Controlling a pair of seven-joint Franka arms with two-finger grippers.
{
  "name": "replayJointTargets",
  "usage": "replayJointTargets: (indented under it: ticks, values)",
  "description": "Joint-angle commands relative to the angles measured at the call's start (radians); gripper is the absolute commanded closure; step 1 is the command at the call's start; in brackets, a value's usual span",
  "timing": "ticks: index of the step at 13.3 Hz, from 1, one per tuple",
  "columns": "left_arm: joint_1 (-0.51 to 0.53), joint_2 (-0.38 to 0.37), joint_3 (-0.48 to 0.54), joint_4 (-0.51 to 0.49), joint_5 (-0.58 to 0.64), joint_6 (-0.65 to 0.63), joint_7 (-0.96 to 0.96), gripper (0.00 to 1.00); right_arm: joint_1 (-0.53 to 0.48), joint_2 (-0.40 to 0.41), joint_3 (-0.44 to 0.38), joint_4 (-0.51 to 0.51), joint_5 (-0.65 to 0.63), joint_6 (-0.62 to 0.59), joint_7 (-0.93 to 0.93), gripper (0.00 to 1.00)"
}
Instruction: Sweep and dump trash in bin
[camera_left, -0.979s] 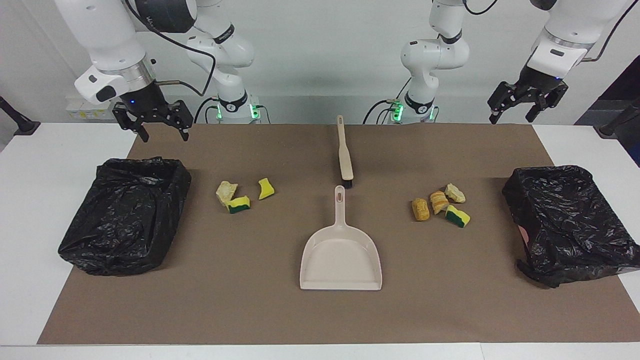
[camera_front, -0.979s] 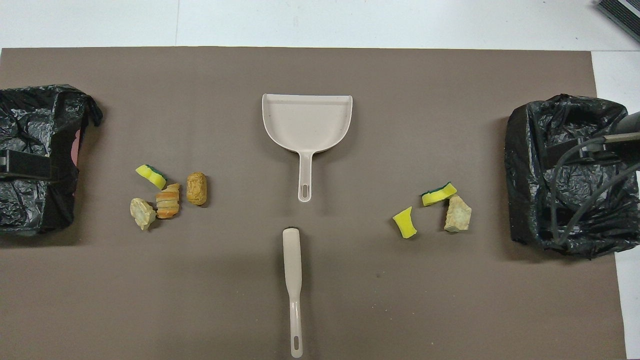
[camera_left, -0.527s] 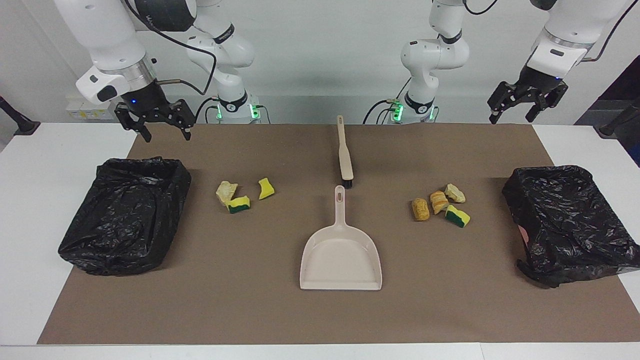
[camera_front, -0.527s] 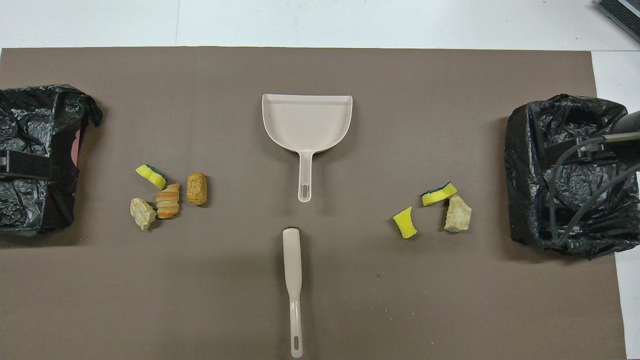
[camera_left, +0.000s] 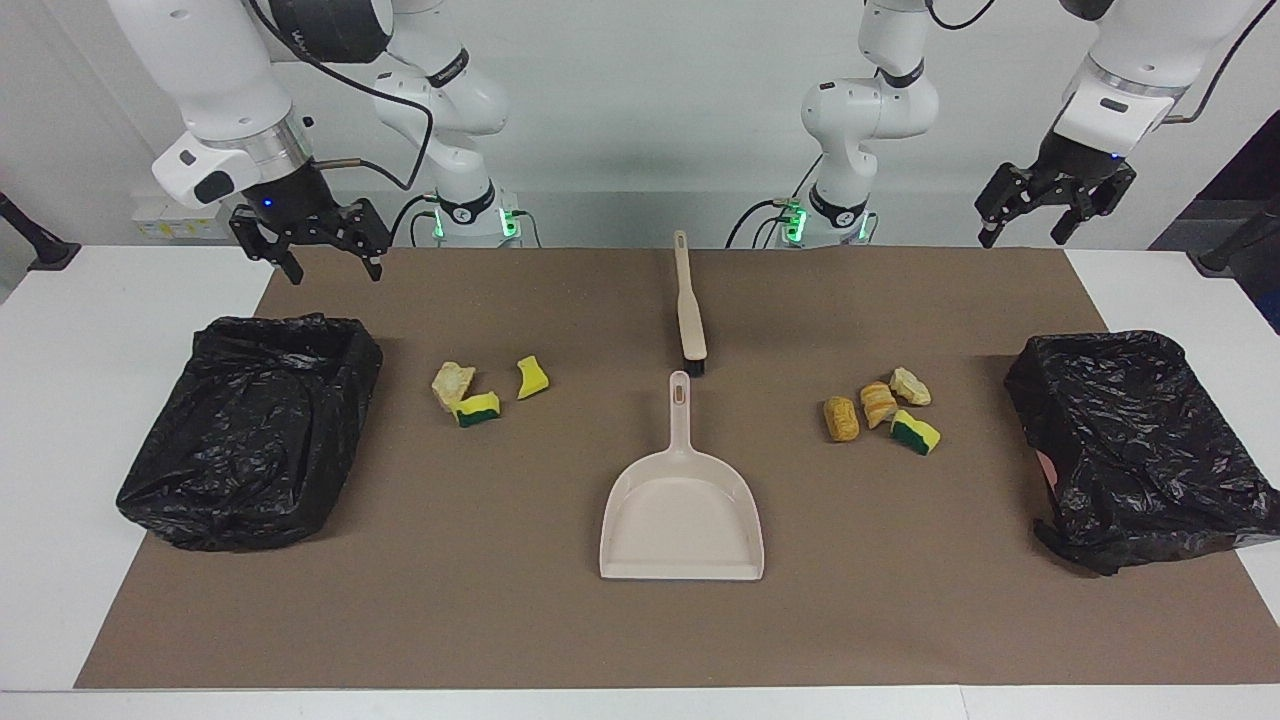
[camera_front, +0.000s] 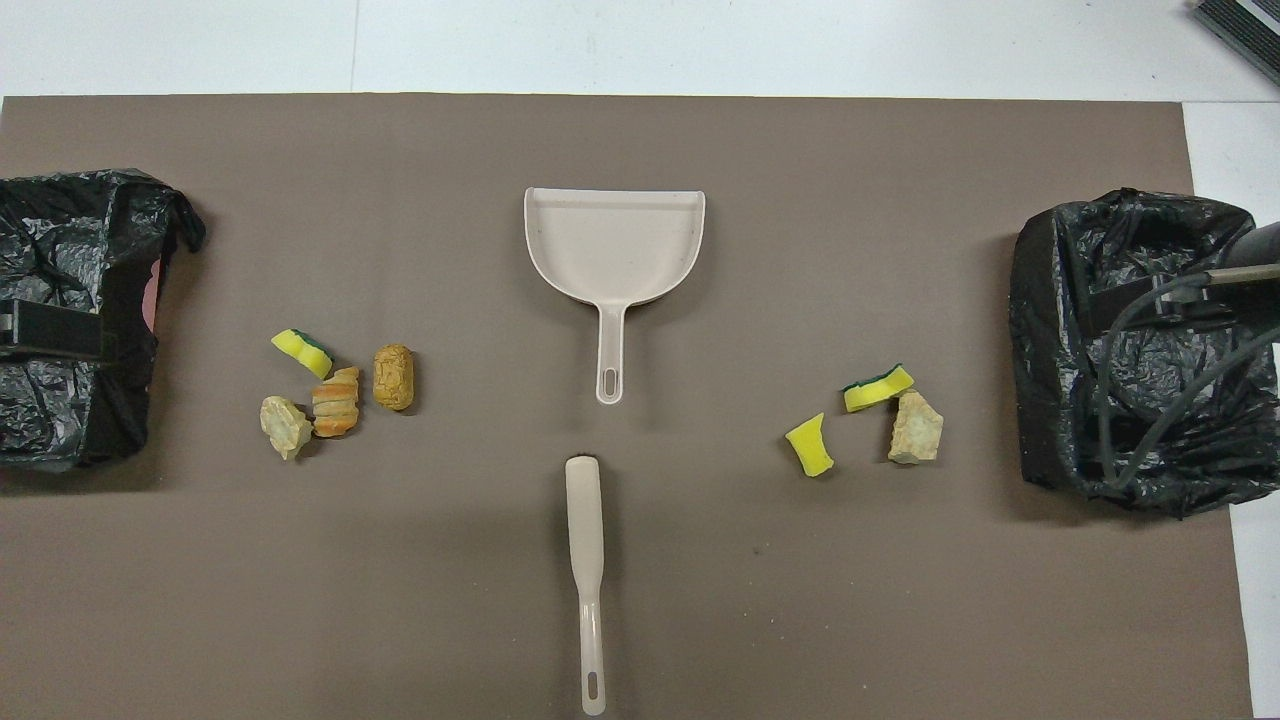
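The trash lies in two clusters on the brown mat. Three scraps (camera_left: 477, 396) (camera_front: 880, 415) lie toward the right arm's end: two yellow-green sponge pieces and a tan chunk. Several scraps (camera_left: 880, 410) (camera_front: 335, 395) lie toward the left arm's end. A black-bagged bin (camera_left: 250, 470) (camera_front: 1140, 450) stands at the right arm's end, another bin (camera_left: 1140, 470) (camera_front: 60, 230) at the left arm's end. My right gripper (camera_left: 333, 268) hangs open over its bin. My left gripper (camera_left: 1022, 238) hangs open over its bin. Neither holds anything.
A beige dustpan (camera_left: 682, 520) (camera_front: 614, 245) lies mid-mat, handle pointing toward the robots. A beige brush (camera_left: 689, 310) (camera_front: 587, 560) lies in line with it, nearer to the robots, bristles by the dustpan handle. The right arm's cables (camera_front: 1170, 380) hang over its bin.
The right gripper has not moved. The left gripper has not moved. Nothing on the mat has moved.
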Motion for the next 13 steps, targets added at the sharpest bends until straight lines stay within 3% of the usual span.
replayJointTargets:
  ticks: [1,8,13]
  values:
    - [-0.003,0.004,-0.003,0.012,0.000,0.004,0.008,0.00,-0.009,-0.001,0.005,-0.001,0.015,0.001,0.015,0.00]
    - [-0.011,-0.016,-0.012,-0.055,-0.016,0.049,-0.001,0.00,-0.009,-0.019,0.005,-0.029,0.014,-0.008,0.015,0.00]
    - [-0.127,-0.061,-0.015,-0.209,-0.055,0.097,-0.050,0.00,-0.004,-0.021,0.008,-0.029,0.012,-0.007,0.020,0.00]
